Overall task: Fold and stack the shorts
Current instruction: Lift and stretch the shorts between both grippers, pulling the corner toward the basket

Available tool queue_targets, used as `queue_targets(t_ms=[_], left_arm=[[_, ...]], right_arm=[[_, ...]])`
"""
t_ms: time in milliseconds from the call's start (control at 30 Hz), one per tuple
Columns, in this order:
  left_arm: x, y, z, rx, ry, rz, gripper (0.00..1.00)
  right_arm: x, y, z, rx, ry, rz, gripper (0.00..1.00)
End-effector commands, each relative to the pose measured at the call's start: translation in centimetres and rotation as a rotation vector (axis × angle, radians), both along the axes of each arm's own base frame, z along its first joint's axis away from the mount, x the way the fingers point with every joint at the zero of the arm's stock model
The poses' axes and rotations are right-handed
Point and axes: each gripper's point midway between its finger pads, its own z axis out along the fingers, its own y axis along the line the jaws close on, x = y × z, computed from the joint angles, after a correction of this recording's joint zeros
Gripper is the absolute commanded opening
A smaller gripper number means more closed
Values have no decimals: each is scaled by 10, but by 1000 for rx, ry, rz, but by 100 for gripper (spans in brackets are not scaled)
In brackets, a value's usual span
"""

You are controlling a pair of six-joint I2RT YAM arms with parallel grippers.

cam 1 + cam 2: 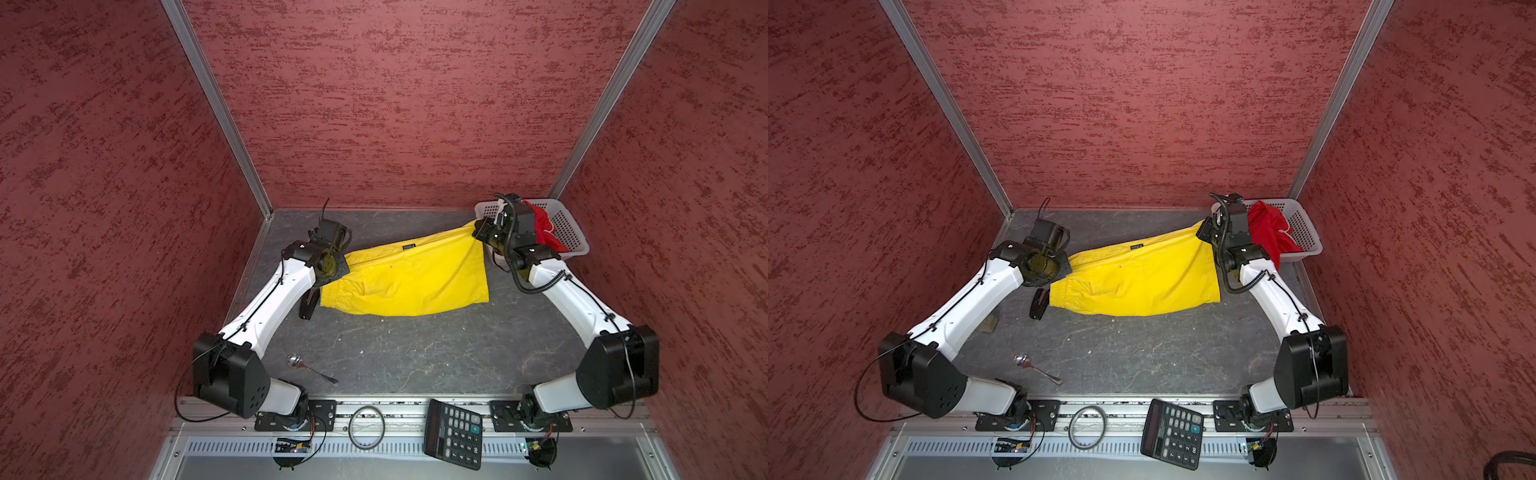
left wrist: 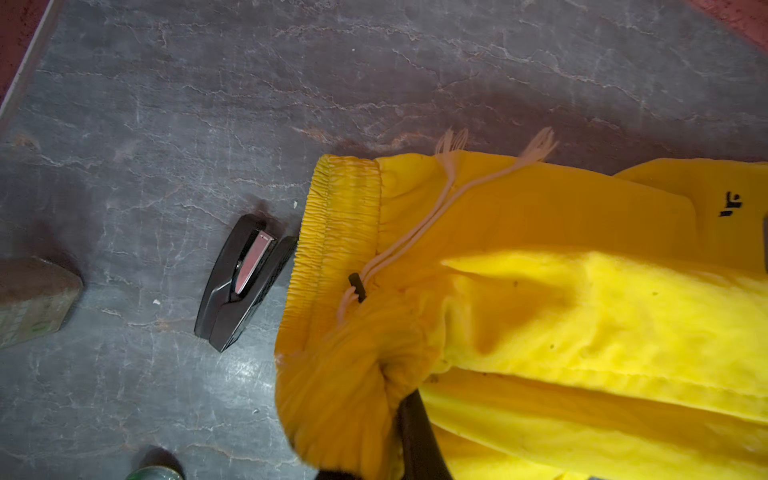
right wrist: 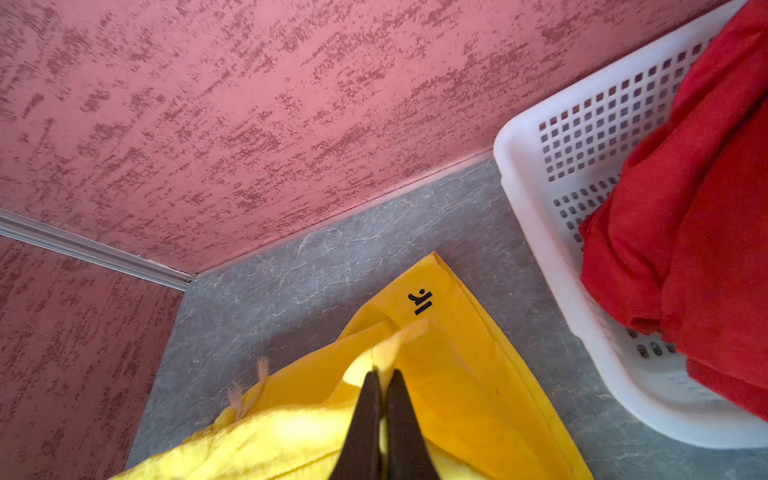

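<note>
The yellow shorts (image 1: 411, 278) lie across the back half of the grey tabletop (image 1: 415, 357), held between the two arms. The elastic waistband is toward the left and the leg hems toward the right. The left pincer (image 2: 401, 401) is clamped on the waistband end. In the left wrist view only one dark finger shows, with yellow cloth bunched round it. The right pincer (image 3: 385, 376) is pressed together on a fold of the same shorts at their far right corner, close to a small black printed mark (image 3: 420, 302). In both top views the far edge runs in a fairly straight line from one grip to the other, and the near part rests on the tabletop. A small dark label (image 1: 409, 247) sits on that far edge, and a pale drawstring (image 2: 415, 232) with frayed ends crosses the waistband.

The red shorts (image 1: 546, 235) sit crumpled in the white basket (image 1: 570, 226) in the back right corner, hanging over its near rim just behind the right wrist.

A black stapler (image 1: 307, 305) lies just beside the waistband. A spoon (image 1: 309, 368) lies nearer the front, and a calculator (image 1: 455, 432) sits on the front rail
</note>
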Motion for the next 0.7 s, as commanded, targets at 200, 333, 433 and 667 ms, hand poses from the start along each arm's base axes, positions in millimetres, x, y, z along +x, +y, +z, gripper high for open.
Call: queue_targets(t_ms=[200, 333, 433, 667], left_arm=[[-15, 16, 45, 35, -82, 67, 0], [-11, 20, 47, 55, -85, 81, 0], [-6, 24, 41, 61, -70, 93, 0], [12, 33, 18, 64, -25, 110, 0]], right_arm=[[-7, -26, 40, -31, -100, -106, 1], [2, -29, 42, -69, -102, -121, 1], [13, -30, 38, -93, -94, -128, 2], [56, -21, 16, -121, -53, -111, 2]])
